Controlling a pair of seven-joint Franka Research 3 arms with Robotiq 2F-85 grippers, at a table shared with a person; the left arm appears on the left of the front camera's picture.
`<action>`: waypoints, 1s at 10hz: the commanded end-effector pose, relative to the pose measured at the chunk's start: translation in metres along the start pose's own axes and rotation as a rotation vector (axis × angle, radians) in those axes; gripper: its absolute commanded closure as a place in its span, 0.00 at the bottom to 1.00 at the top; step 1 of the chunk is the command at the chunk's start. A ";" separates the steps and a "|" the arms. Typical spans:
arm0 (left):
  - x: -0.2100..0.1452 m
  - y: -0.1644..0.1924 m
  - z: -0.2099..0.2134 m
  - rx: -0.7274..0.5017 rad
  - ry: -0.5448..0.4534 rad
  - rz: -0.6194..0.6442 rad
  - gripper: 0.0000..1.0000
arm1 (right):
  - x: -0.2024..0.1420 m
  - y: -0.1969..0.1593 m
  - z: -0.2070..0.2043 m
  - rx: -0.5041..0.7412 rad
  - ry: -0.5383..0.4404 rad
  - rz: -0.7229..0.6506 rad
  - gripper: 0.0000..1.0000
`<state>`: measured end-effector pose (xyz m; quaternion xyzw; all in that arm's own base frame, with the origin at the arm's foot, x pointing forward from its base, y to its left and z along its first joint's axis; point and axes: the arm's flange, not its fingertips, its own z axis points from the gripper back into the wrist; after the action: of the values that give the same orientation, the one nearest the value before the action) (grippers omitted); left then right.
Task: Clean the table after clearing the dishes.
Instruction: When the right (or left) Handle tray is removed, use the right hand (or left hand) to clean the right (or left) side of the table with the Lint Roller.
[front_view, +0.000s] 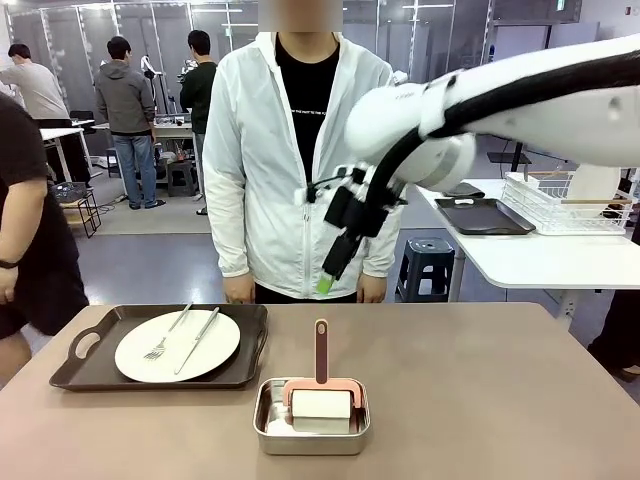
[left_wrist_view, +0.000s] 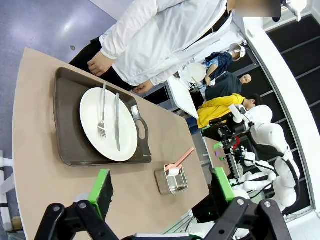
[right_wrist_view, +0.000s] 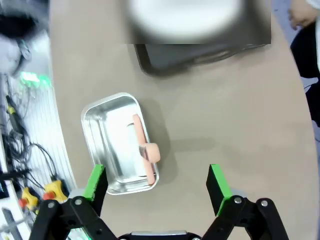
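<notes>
Plate (front_view: 178, 350), white, fork (front_view: 166, 336) and knife (front_view: 198, 340) lying near-to-far, on dark tray (front_view: 85, 368), counter's (front_view: 480, 400) left; tray lengthwise across. Steel pan (front_view: 268, 428) with pink-handled roller (front_view: 320, 402) in it just beside. Left tool (left_wrist_view: 162, 184) and right tool (right_wrist_view: 156, 181) spread, empty.

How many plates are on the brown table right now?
1. The white plate lies on the dark tray at the robot's left side of the brown table, carrying a fork and a knife. None appears hidden.
</notes>
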<state>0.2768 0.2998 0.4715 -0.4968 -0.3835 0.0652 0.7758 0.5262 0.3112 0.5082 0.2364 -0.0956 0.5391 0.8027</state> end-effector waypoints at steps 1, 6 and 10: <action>0.001 -0.002 0.002 -0.003 -0.004 -0.004 0.00 | -0.070 0.004 0.024 0.093 -0.174 -0.171 0.00; 0.001 -0.002 0.002 -0.003 -0.004 -0.004 0.00 | -0.253 -0.017 0.121 0.261 -0.596 -0.461 0.00; 0.001 -0.002 0.002 -0.003 -0.004 -0.004 0.00 | -0.427 -0.017 0.194 0.213 -0.846 -0.745 0.00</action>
<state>0.2771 0.2997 0.4717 -0.4967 -0.3832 0.0648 0.7760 0.4031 -0.1276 0.4913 0.5263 -0.2473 0.1203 0.8046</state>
